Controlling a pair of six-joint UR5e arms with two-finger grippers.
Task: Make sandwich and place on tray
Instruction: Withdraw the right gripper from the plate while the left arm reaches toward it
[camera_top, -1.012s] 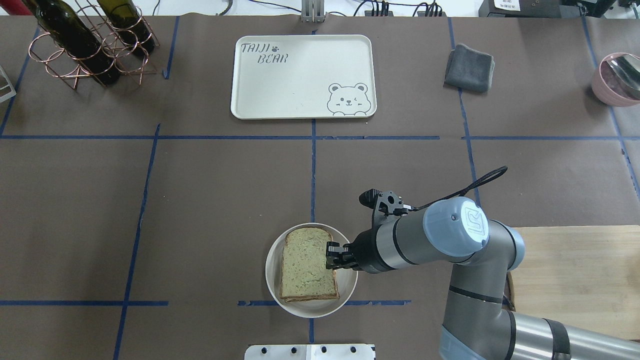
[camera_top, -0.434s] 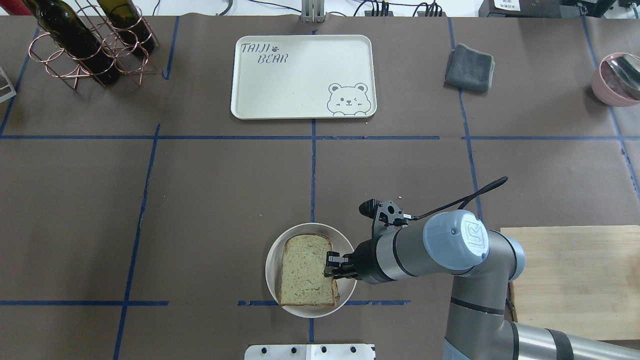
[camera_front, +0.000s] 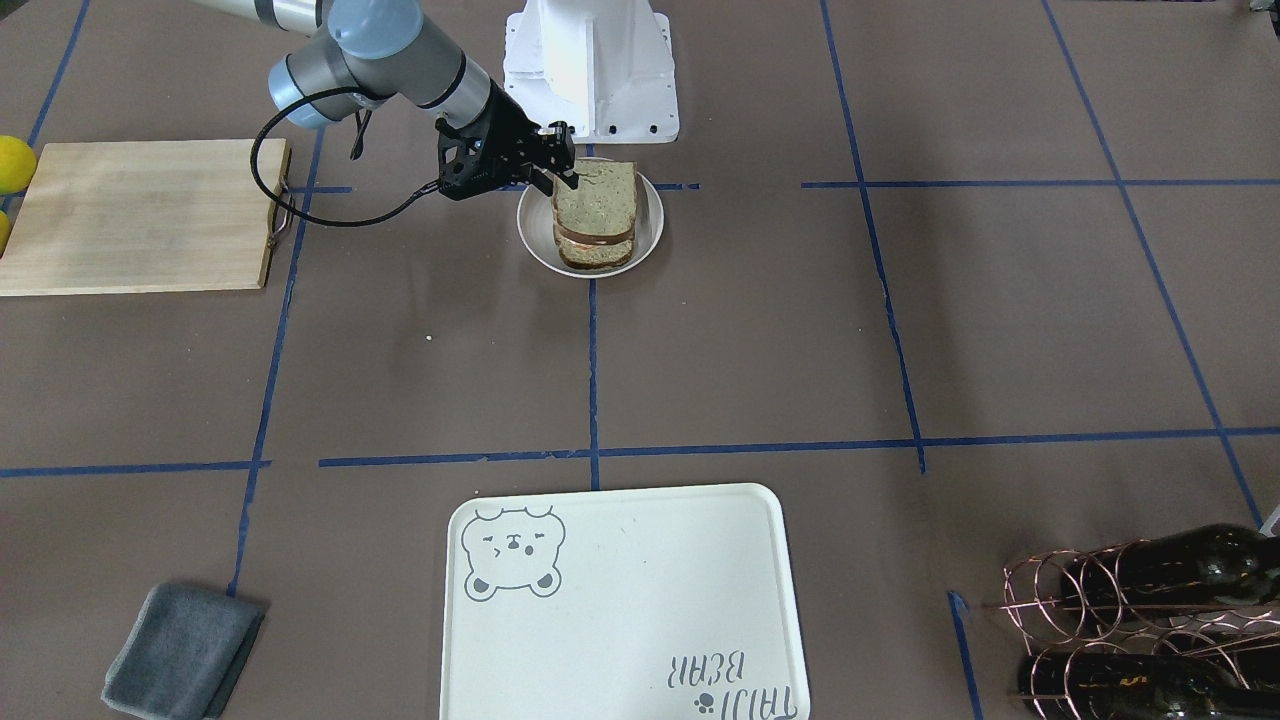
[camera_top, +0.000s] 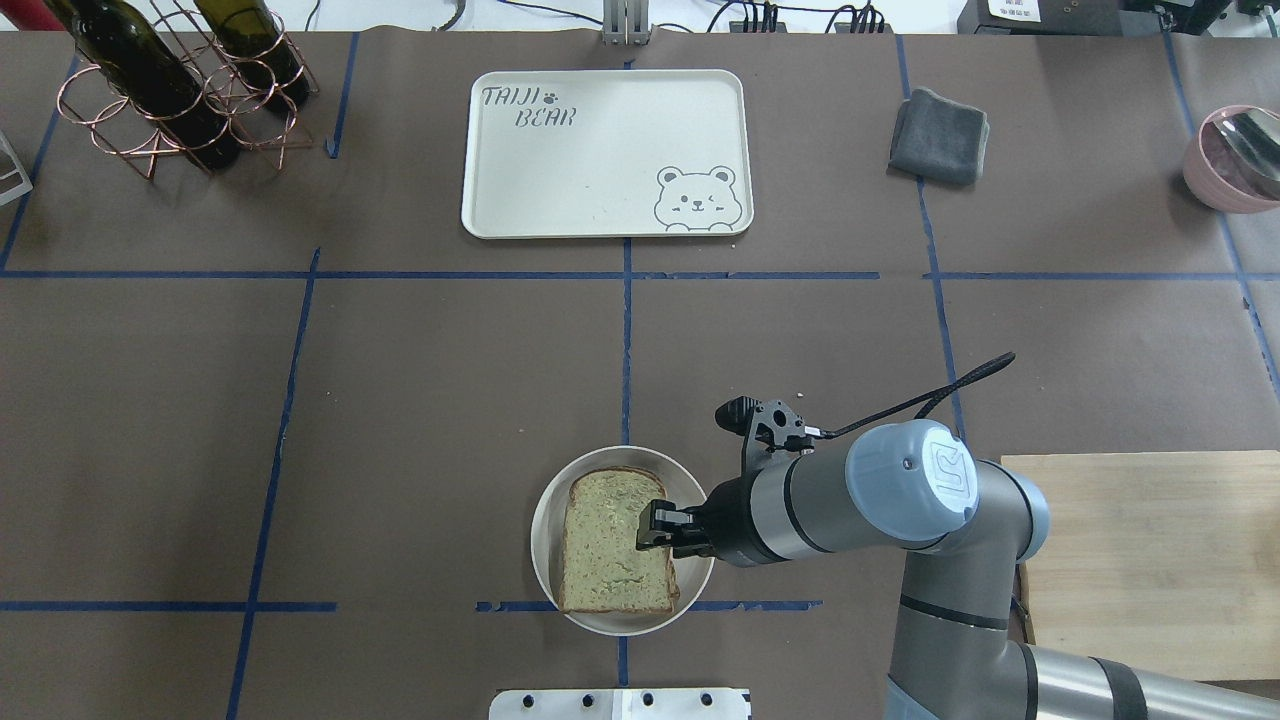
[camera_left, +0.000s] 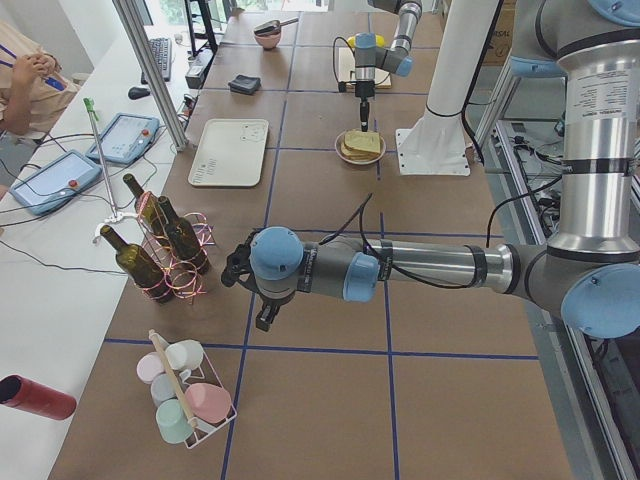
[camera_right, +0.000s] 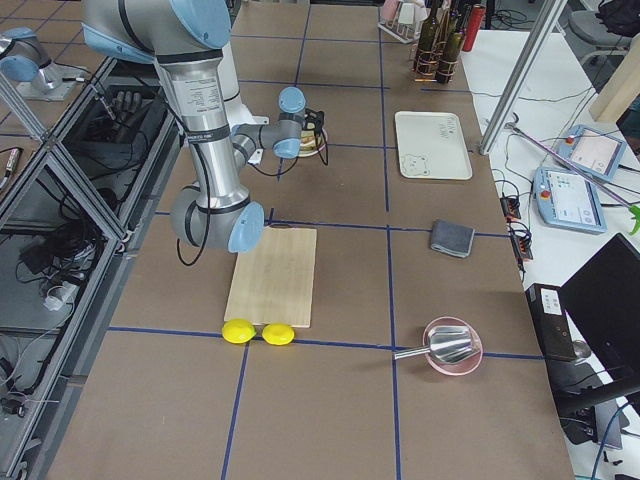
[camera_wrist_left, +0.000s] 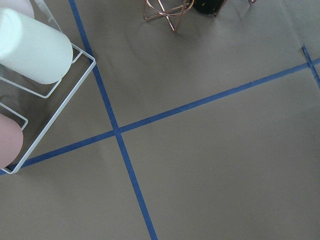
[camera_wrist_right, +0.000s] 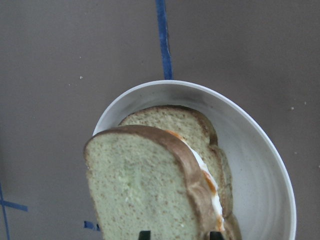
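The sandwich (camera_top: 605, 545) lies on a small round pale plate (camera_top: 538, 545) near the table's front. In the right wrist view the top bread slice (camera_wrist_right: 140, 190) leans over the white egg (camera_wrist_right: 202, 165) and the lower slice. My right gripper (camera_top: 648, 527) reaches in from the right and is opening at the top slice's right edge; it also shows in the front-facing view (camera_front: 565, 178). The cream bear tray (camera_top: 600, 160) lies bare at the far middle. My left gripper (camera_left: 262, 318) hangs far off near the bottle rack; I cannot tell whether it is open or shut.
A wooden cutting board (camera_top: 1140, 560) lies right of the plate, with two lemons (camera_right: 258, 332) at its end. A grey cloth (camera_top: 938, 135) and a pink bowl (camera_top: 1235, 155) sit far right. A copper bottle rack (camera_top: 180, 90) stands far left, and a wire cup rack (camera_left: 185, 395) beyond it.
My right gripper has moved a little with the top slice and is now opening to let go of it.
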